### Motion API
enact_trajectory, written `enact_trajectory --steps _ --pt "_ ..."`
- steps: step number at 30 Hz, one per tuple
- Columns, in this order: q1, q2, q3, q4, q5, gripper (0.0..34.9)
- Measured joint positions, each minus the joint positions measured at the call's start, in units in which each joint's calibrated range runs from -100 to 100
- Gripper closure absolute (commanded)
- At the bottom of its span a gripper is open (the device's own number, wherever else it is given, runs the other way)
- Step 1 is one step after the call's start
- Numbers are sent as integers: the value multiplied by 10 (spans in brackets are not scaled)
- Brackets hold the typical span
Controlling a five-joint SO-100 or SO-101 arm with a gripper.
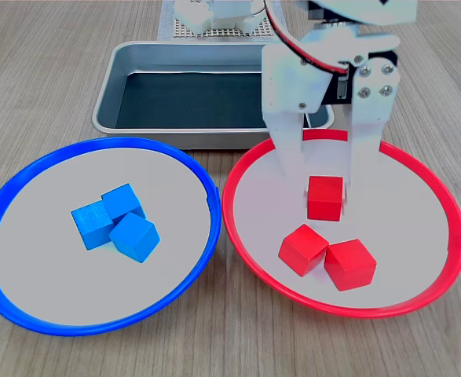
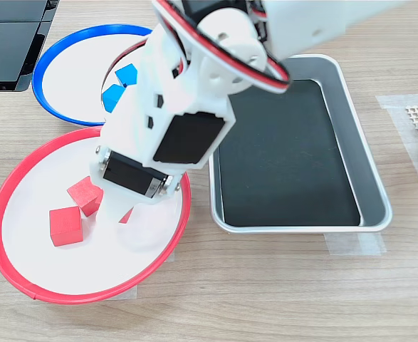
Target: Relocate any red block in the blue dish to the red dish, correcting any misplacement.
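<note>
I see my gripper [image 1: 326, 184] spread open astride the red block [image 1: 325, 197] (not pinching it) in the red dish [image 1: 246, 243], right of centre in the first exterior view. Only three blue cubes [image 1: 114, 221] sit in the blue dish [image 1: 26, 306].

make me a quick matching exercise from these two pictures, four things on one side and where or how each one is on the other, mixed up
Column one
1. blue dish
2. red dish
3. metal tray
4. hand

Column two
A. holds nothing on its dark floor
B. fingers on either side of one red cube, over the red rim's inside
C. holds three blue cubes bunched together
D. holds three red cubes

Right pairs
1-C: the blue cubes sit in a cluster.
2-D: two red cubes lie near the front, and a third sits between the fingers.
3-A
4-B
</note>
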Motion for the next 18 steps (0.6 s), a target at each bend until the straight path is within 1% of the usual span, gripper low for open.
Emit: enact_trajectory --steps 8,10,14,18 --pt "-6 27 0 -12 -7 345" --pt "-6 33 0 -20 -9 325" --pt "-9 43 -5 -32 -14 299" --pt "-12 46 -11 -43 -19 261"
